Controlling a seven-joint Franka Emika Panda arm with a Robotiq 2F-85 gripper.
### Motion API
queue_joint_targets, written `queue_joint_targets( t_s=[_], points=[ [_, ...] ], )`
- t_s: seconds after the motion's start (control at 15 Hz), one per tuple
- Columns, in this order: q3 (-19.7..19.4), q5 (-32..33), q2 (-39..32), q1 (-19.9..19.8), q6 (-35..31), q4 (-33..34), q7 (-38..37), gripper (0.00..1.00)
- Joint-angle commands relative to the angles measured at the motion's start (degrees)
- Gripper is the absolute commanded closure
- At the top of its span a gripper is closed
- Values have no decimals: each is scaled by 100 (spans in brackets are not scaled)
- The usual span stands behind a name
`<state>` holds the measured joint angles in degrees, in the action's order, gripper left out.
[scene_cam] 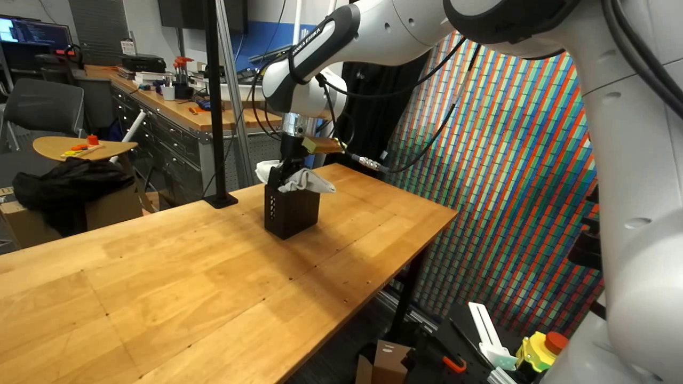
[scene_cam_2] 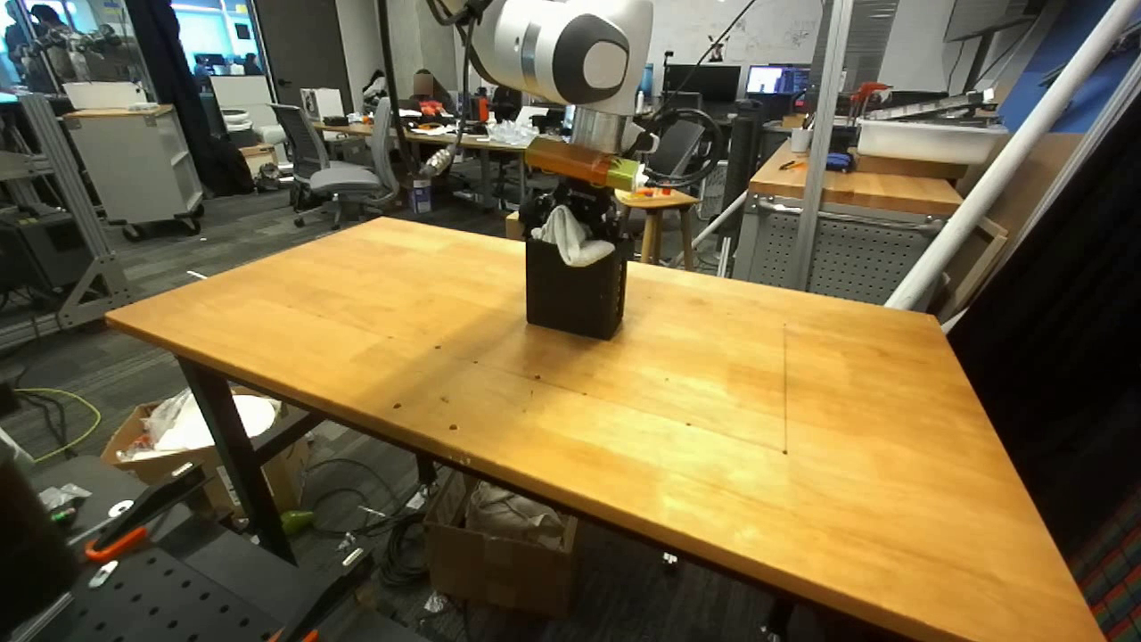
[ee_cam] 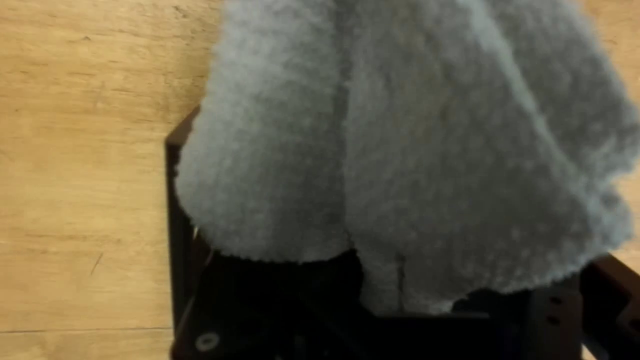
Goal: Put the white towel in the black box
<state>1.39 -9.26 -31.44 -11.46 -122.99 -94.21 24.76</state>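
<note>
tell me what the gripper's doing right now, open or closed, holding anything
Gripper: closed, holding the white towel at the top of the black box.

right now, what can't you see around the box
White towel: cut off by the wrist view's top edge.
Whether the fingers grip: darkness and cloth hide it in the wrist view.
Floor inside the black box: behind towel and fingers in the wrist view, walls in both exterior views.

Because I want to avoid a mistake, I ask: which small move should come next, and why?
Probably lower the end effector slightly, to press the white towel down into the black box. The end effector is at the box's opening, while in both exterior views the towel bulges above the box and partly outside it.
</note>
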Motion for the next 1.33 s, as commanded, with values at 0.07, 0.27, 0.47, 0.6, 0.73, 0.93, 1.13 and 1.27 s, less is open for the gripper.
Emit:
queue_joint_targets(
  t_s=[0.07, 0.27, 0.47, 0.6, 0.73, 0.93, 1.13, 1.27],
  points=[
    [118, -266, -310, -202, -55, 145, 344, 98],
    [95, -240, -200, -211, -33, 84, 353, 98],
    [49, -157, -60, -184, -26, 3, 292, 69],
    [-5, -76, 47, -154, -22, -55, 226, 60],
    [-52, 32, 138, -120, -10, -94, 181, 44],
    [-104, 243, 307, -56, 19, -149, 112, 22],
    [-138, 514, 477, 6, 48, -167, 64, 1],
    [-167, 730, 591, 55, 77, -173, 30, 0]
  ],
)
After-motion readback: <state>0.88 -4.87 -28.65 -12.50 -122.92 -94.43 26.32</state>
